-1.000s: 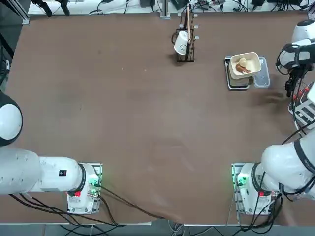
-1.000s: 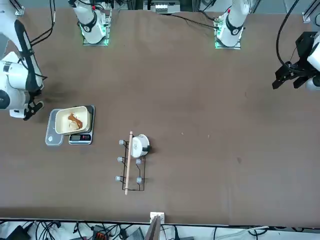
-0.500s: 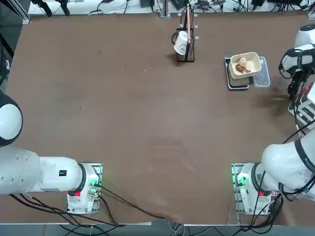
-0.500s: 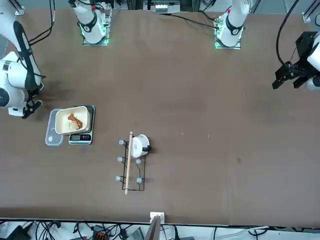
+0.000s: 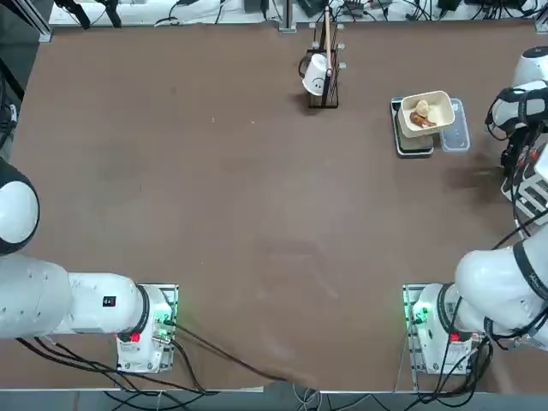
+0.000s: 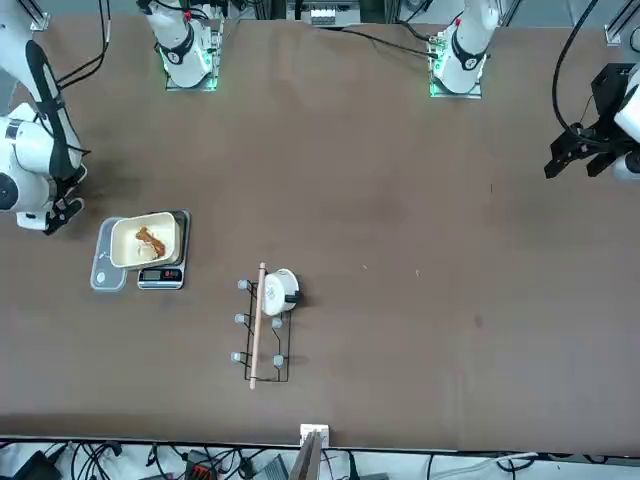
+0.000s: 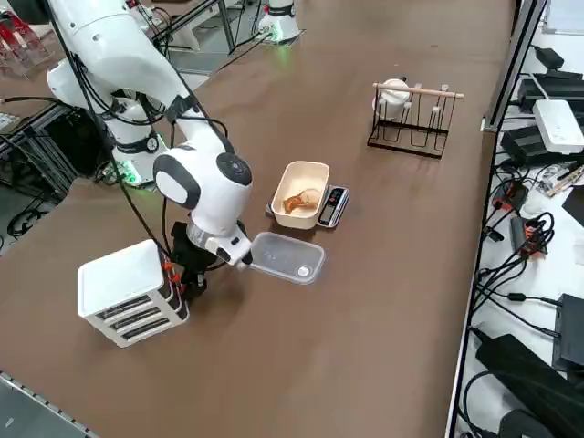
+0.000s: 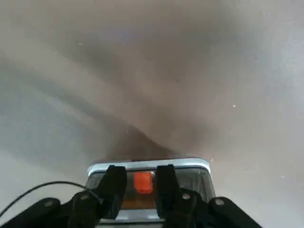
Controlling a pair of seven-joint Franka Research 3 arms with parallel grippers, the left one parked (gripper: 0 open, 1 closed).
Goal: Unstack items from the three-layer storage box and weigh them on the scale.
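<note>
Storage box point(image 7: 114, 276) at table's right side; right gripper point(image 8: 141, 167) just beyond its front. Fingers moderately apart, flanking red tab point(image 8: 143, 182), gap both sides, nothing held. Risk: off-centre closing could miss tab or shove box; shallow pinch could slip on pull; hard pull could drag whole box. Box front points away from arm bases, slightly left; long axis unclear, top looks squarish. Farther out: food pieces point(image 5: 422, 115) in cream tray point(image 5: 407, 104) on scale point(image 6: 161, 278).
</note>
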